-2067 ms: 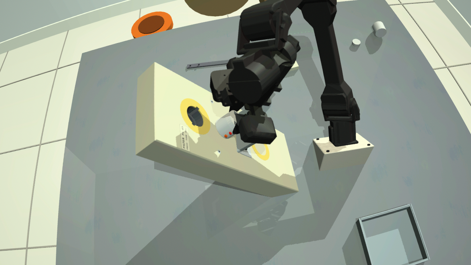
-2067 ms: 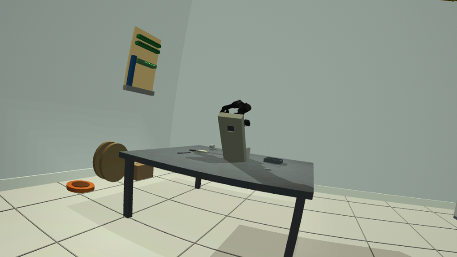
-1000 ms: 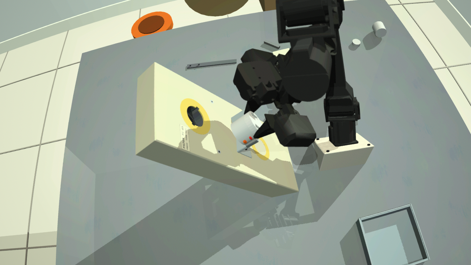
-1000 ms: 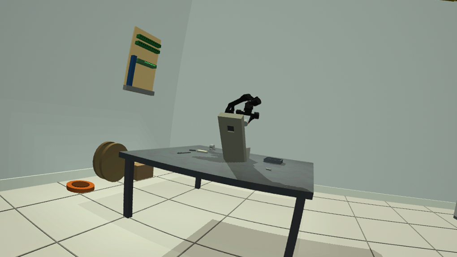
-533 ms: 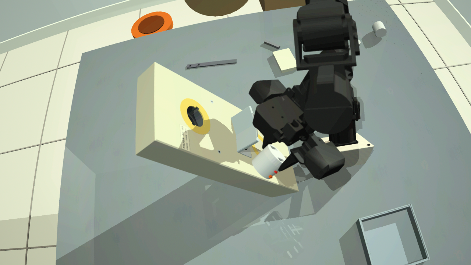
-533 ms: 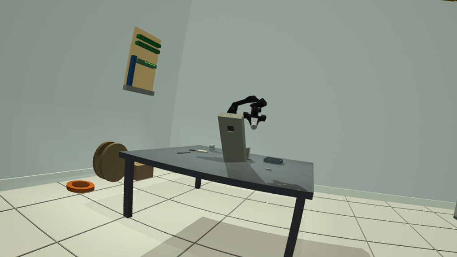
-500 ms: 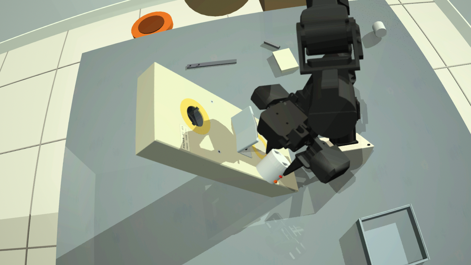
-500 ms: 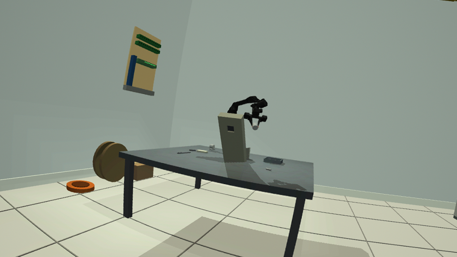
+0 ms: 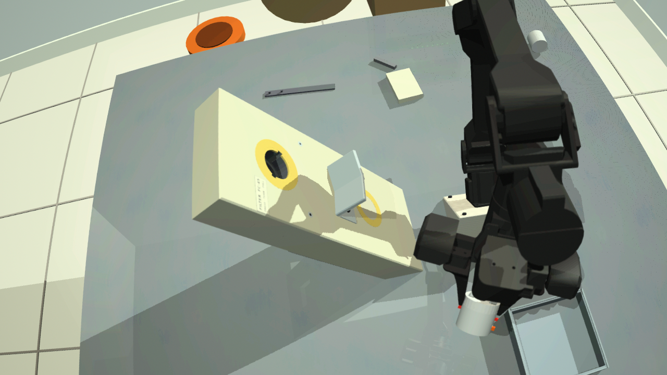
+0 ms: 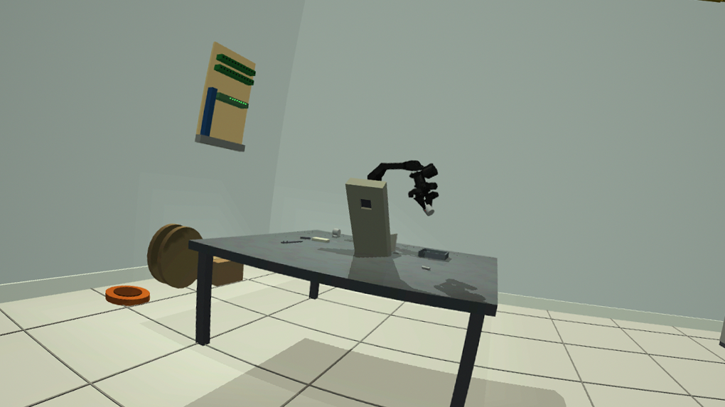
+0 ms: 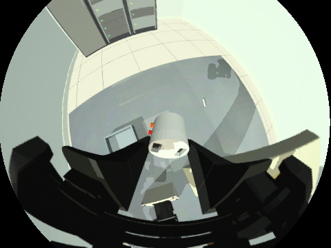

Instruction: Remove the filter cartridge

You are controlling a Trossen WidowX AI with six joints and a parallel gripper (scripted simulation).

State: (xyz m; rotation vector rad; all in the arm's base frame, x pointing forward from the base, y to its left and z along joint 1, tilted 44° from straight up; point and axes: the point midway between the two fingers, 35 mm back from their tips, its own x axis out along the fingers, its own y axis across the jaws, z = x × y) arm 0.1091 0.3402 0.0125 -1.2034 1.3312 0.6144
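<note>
Clearly, open air between the held cartridge [image 9: 478,314] [image 10: 428,211] [image 11: 169,132] and tray rim [image 9: 518,336] [image 10: 434,251] [image 11: 119,131].

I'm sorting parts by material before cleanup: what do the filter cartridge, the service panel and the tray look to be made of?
Filter cartridge: probably matte plastic, pale grey with soft shading.
Service panel: painted metal or plastic, smooth cream without grain.
Tray: perhaps plastic or coated metal; thin, smooth blue-grey walls leave it open.
</note>
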